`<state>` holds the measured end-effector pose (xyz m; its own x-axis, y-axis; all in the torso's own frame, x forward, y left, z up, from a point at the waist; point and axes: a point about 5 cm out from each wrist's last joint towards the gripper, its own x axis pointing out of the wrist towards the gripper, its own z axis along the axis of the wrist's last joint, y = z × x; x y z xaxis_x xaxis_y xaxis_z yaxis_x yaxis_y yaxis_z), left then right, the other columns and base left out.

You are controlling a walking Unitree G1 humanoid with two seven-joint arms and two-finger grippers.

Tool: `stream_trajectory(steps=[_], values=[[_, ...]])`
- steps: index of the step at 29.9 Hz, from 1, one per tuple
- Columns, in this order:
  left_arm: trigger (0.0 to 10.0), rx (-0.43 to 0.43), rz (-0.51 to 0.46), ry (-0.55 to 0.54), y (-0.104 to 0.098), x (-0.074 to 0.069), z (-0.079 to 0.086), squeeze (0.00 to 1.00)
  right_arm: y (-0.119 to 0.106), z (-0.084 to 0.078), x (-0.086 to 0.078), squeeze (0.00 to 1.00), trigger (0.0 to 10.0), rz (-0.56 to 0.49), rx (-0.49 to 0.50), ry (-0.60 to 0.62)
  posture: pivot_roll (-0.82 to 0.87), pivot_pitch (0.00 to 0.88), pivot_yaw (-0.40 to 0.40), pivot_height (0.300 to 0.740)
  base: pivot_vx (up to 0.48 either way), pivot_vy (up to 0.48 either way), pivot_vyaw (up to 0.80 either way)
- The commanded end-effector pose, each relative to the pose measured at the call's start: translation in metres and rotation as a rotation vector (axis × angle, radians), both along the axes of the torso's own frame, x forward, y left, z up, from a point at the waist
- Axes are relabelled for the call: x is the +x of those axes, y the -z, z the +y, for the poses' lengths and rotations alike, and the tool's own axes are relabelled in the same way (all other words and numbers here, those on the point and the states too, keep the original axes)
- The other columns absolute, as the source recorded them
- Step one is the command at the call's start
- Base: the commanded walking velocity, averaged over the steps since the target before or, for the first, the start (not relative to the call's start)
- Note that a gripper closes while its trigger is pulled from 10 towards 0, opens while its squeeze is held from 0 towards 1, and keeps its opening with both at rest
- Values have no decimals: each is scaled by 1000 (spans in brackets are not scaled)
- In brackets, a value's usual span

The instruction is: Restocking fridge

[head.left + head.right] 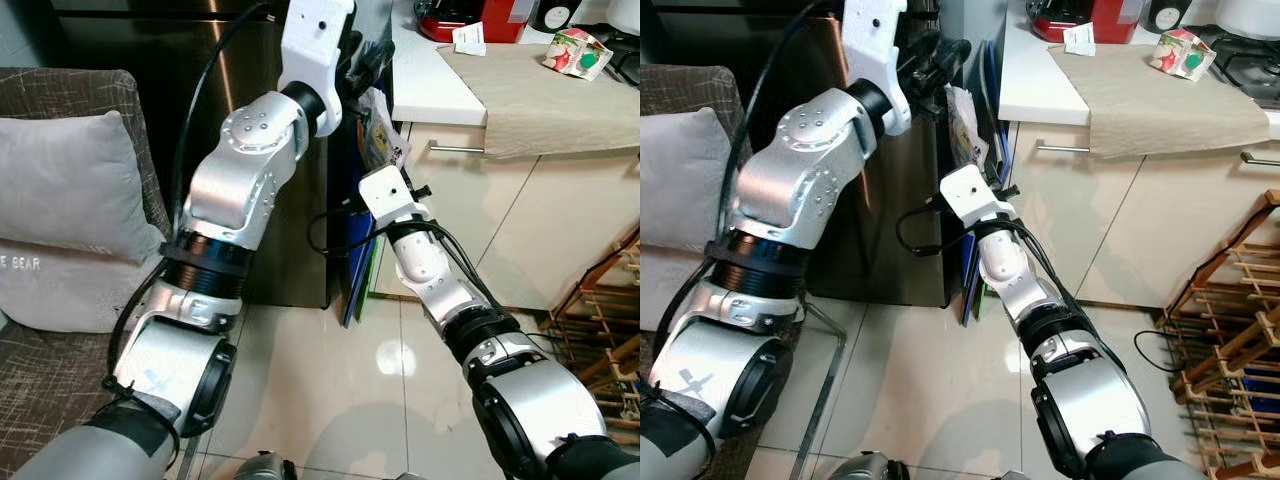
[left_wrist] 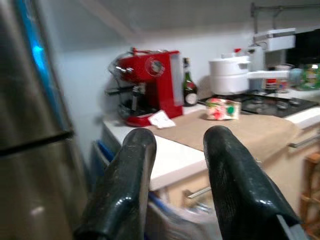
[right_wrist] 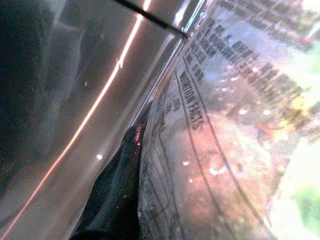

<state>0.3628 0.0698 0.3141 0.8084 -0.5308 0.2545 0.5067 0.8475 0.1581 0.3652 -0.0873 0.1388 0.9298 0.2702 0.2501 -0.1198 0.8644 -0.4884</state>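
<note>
A kitchen corner with glossy pale floor tiles [image 1: 330,390] fills the lower middle of the eye views, and a dark, brushed-steel fridge [image 1: 890,200] stands at upper centre beside cream cabinets [image 1: 500,220] with slim metal handles. The white tabletop [image 1: 430,85] at upper right carries a beige cloth runner [image 1: 540,95], a shiny red coffee machine [image 2: 150,85], a dark green bottle [image 2: 189,85], a small printed carton [image 1: 577,52] and, further along, a white pot [image 2: 230,72] on a black stove. A grey woven sofa [image 1: 60,330] with a soft grey cushion [image 1: 70,185] sits at left, and a wooden rack [image 1: 1230,320] at lower right. The left gripper [image 2: 175,185] is raised near the fridge's right edge, its two rubbery black fingers spread apart and grasping nothing. The right gripper [image 3: 150,175] reaches into the gap between fridge and cabinet and is clenched on a crinkly clear plastic bag [image 3: 225,130] printed with nutrition facts, pressed close against the fridge's reflective side.
</note>
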Motion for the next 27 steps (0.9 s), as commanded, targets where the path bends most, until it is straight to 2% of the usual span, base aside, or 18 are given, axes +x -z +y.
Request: stream_trajectory(steps=[1, 2, 3, 4, 5, 7, 9, 13, 14, 15, 16, 17, 18, 19, 20, 23, 27], values=[[10000, 2, 24, -69, 9, 2, 19, 1000, -7, -4, 2, 0, 0, -4, 58, 11, 12, 0, 33, 736, 0, 0, 0], [10000, 2, 24, -69, 9, 2, 19, 1000, -7, -4, 2, 0, 0, -4, 58, 11, 12, 0, 33, 736, 0, 0, 0], [10000, -14, 40, -100, 15, 3, 27, 1000, -5, -8, 3, 0, 0, 18, 88, 23, 13, 0, 32, 736, 0, 0, 0], [10000, 1, 66, -157, 31, 4, 39, 1000, -1, -17, 4, 0, 0, 66, 140, 46, 13, 0, 28, 736, 0, 0, 0], [10000, 6, 75, -197, 39, 4, 45, 1000, 2, -22, 4, 0, 0, 87, 161, 57, 12, 2, 25, 736, 0, 0, 0], [10000, 12, 79, -222, 44, 3, 48, 1000, 4, -24, 4, 0, 0, 99, 171, 63, 12, 2, 25, 736, 0, 0, 0], [10000, 13, 135, -289, 72, 0, 54, 1000, 11, -38, 3, 0, 0, 165, 267, 104, 16, 11, 11, 736, 0, 0, 0], [10000, 4, 223, -356, 110, -6, 58, 1000, 14, -58, 2, 0, 0, 208, 421, 146, 10, 20, 4, 736, 0, 0, 0], [10000, -8, 246, -374, 121, -9, 59, 792, 12, -64, 1, 0, 0, 198, 439, 155, 4, 22, 3, 736, 0, 0, 0], [10000, -16, 258, -383, 127, -11, 60, 792, 11, -68, 1, 0, 0, 190, 445, 160, 4, 22, 2, 736, 0, 0, 0], [10000, -12, 263, -402, 133, -14, 61, 0, 10, -71, -1, 0, 0, 179, 450, 162, 2, 21, 3, 736, 0, 0, 0], [10000, -8, 264, -415, 137, -15, 62, 0, 9, -73, -2, 0, 0, 173, 453, 162, 2, 21, 3, 736, 0, 0, 0], [10000, -1, 272, -431, 151, -23, 64, 0, 10, -79, -9, 0, 0, 145, 427, 157, -1, 23, 1, 736, 0, 0, 0], [10000, -1, 272, -431, 151, -23, 64, 0, 10, -79, -9, 0, 0, 145, 427, 157, -1, 23, 1, 736, 0, 0, 0], [10000, 15, 275, -454, 159, -28, 66, 0, 11, -82, -15, 0, 0, 129, 394, 149, 3, 23, 0, 736, 0, 0, 0], [10000, -11, 291, -505, 176, -45, 77, 0, 17, -89, -32, 0, 0, 112, 337, 135, 2, 30, 0, 736, 0, 0, 0], [10000, 7, 305, -531, 189, -62, 87, 0, 22, -92, -45, 0, 0, 122, 315, 140, -6, 32, 9, 736, 0, 0, 0]])
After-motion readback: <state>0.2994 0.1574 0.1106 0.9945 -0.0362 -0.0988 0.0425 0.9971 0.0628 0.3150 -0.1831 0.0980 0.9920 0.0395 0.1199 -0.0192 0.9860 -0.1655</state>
